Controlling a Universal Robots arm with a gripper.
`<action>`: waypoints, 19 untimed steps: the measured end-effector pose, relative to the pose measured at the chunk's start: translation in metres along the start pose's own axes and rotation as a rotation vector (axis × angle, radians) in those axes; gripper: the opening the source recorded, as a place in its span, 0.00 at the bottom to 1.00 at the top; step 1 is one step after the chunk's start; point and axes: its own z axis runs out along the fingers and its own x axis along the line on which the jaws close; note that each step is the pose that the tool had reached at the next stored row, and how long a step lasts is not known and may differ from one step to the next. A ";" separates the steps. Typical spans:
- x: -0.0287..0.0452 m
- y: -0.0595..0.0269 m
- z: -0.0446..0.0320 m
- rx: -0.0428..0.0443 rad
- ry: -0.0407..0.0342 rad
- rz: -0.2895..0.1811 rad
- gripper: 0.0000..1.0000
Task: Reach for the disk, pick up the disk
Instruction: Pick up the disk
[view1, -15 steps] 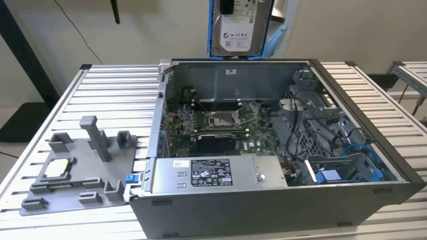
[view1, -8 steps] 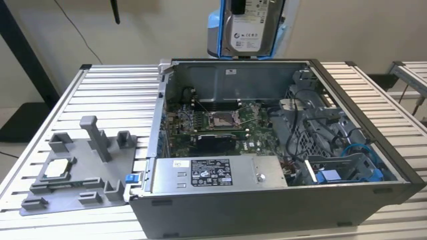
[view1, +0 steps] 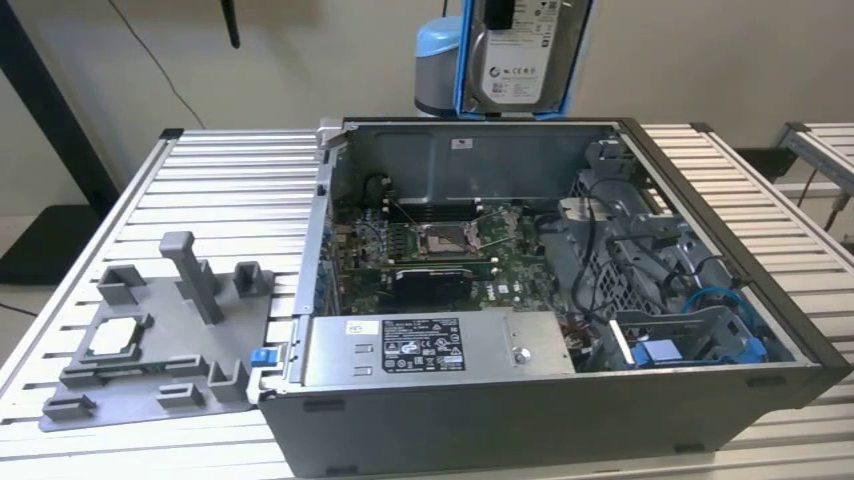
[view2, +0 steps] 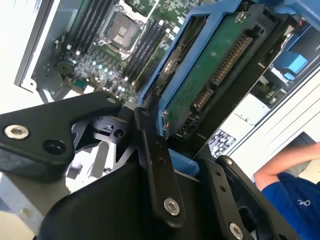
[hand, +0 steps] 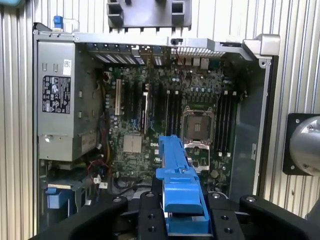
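Note:
The disk (view1: 523, 55) hangs upright high above the back wall of the open computer case (view1: 747, 330). Its silver face with the white label is turned to the exterior view, and a bright blue bracket frames it. My gripper (view1: 499, 12) is shut on its upper end. In the second wrist view the disk (view2: 210, 75) shows its green circuit side between my black fingers (view2: 156, 165). In the first wrist view the blue bracket of the disk (hand: 177, 170) stands edge-on in my gripper (hand: 182, 212), well above the motherboard.
A silver power-supply box (view1: 427, 345) lies at the case's front. On the slatted table (view1: 227, 190) at the exterior view's left stands a grey fixture (view1: 160, 340) with a small square chip (view1: 114, 335). A person's arm in a blue sleeve (view2: 285, 190) is beside the table.

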 end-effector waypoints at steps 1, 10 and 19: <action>0.0001 -0.0025 0.0001 0.0000 0.0003 0.000 0.00; 0.0007 -0.0234 0.0007 -0.0001 0.0039 0.000 0.00; 0.0012 -0.0421 0.0012 -0.0003 0.0078 0.000 0.00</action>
